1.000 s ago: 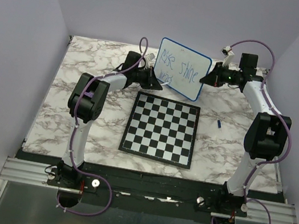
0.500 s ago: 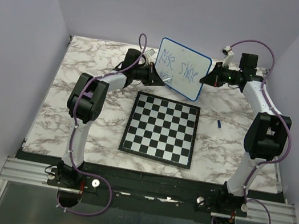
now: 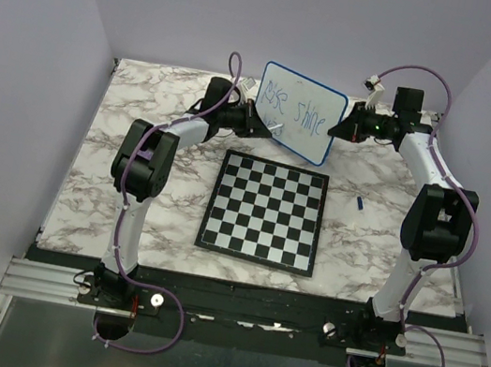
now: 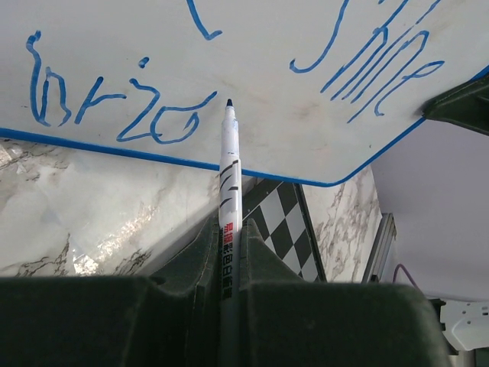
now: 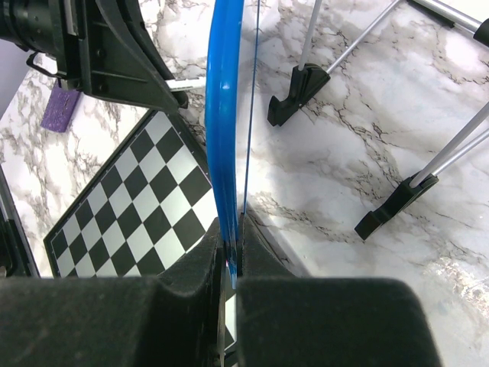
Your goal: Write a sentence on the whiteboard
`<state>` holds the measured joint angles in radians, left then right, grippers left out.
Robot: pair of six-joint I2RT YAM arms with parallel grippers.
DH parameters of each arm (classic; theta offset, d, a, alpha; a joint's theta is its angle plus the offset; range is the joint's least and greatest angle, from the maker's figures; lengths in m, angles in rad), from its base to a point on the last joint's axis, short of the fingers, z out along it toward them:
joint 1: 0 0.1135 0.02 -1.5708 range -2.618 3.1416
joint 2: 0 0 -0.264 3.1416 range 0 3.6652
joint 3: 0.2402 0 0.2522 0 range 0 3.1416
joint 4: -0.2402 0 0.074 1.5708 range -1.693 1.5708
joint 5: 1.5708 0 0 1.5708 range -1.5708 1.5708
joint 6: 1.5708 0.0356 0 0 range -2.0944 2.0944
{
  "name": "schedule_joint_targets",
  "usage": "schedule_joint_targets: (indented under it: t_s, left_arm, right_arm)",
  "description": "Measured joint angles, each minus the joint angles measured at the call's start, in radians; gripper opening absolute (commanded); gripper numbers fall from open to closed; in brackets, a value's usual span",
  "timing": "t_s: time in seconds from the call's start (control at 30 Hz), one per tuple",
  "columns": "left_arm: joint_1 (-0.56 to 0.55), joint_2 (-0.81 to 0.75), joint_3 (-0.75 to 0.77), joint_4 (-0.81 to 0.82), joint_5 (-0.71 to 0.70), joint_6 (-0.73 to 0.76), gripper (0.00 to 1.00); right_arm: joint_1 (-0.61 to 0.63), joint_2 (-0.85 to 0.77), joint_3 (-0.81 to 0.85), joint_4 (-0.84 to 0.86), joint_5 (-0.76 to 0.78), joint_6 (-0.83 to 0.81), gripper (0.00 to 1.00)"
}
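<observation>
Pinching marker (image 4: pixel 230 176) tight, left claw (image 4: pixel 229 256) faces whiteboard (image 4: pixel 252 69)

Your left gripper (image 4: pixel 228 256) has its jaws clamped on the marker (image 4: pixel 230 183); tip sits at the whiteboard (image 4: pixel 252 53), just right of the lower word of the sentence (image 4: pixel 99 100). Chessboard (image 4: pixel 289 229) below the rim.

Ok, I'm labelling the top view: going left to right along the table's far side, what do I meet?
Black left hand clamping a white marker pen → small white rectangular whiteboard with blue rim → black right hand pinching its edge.
</observation>
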<state>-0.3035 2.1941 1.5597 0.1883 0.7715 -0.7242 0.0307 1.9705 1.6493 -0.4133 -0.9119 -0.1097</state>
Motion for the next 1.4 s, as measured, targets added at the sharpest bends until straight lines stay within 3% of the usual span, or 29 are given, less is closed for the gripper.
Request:
schedule_joint_targets:
  t_s: [0.93,1.4]
  left_arm:
    - [0.001,0.038,0.006,-0.024,-0.007,0.015,0.00]
    - [0.001,0.052,0.006,-0.119,-0.008,0.067,0.00]
  right_arm:
    - [0.000,0.001,0.000,0.000,0.001,0.000,0.00]
    - [0.000,0.001,0.000,0.000,0.001,-0.004,0.00]
